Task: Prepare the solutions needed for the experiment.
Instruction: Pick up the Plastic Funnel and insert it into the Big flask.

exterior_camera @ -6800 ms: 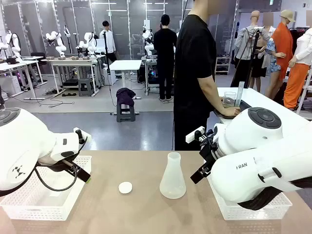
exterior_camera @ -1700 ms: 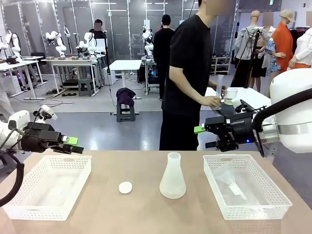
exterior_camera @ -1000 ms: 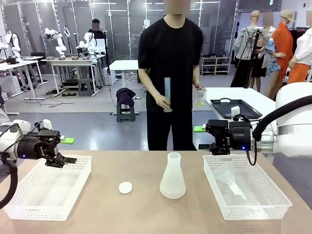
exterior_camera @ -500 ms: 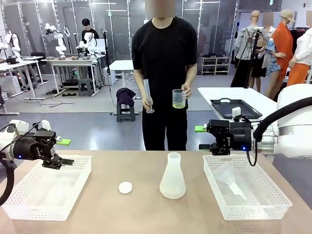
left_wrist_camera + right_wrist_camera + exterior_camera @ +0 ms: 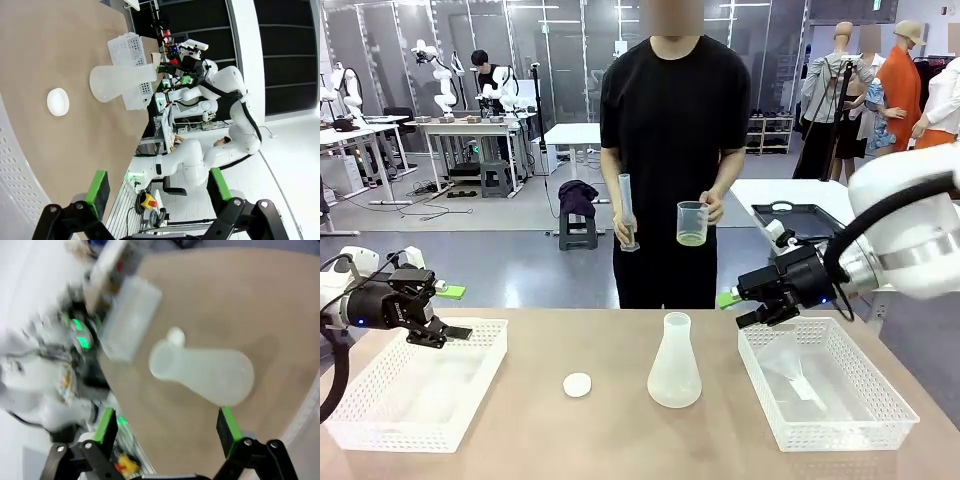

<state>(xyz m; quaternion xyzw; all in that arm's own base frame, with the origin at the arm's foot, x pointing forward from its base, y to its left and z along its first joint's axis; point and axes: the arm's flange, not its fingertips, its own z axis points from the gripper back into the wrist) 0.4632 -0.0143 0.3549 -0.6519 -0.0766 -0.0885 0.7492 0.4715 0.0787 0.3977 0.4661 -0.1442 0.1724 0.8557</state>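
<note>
**Front view**
- Person standing at the far side of the table [image 5: 520,440].
- One hand [image 5: 712,208] holds a clear beaker [image 5: 692,222]. The solutions [image 5: 691,239] are a shallow, pale yellow, clear layer at its bottom, held up at waist height, well apart from the tabletop.
- The other hand [image 5: 623,230] holds a clear measuring cylinder [image 5: 627,205] upright.
- Left basket [image 5: 470,385], white mesh. Right basket [image 5: 865,415], with a clear plastic item [image 5: 790,365] inside.
- Left gripper [image 5: 453,311] and right gripper [image 5: 740,308] each sit over their own basket's far rim.

**Left wrist view**
- Left gripper [image 5: 158,186] spread wide, nothing between the pads.
- Frosted conical flask [image 5: 122,82] and white cap [image 5: 58,102] on the table.

**Right wrist view (blurred)**
- Right gripper [image 5: 167,426] spread wide, nothing between the pads.
- Flask and cap seen from the other side.

**Writing**
- Too small to read.
</note>
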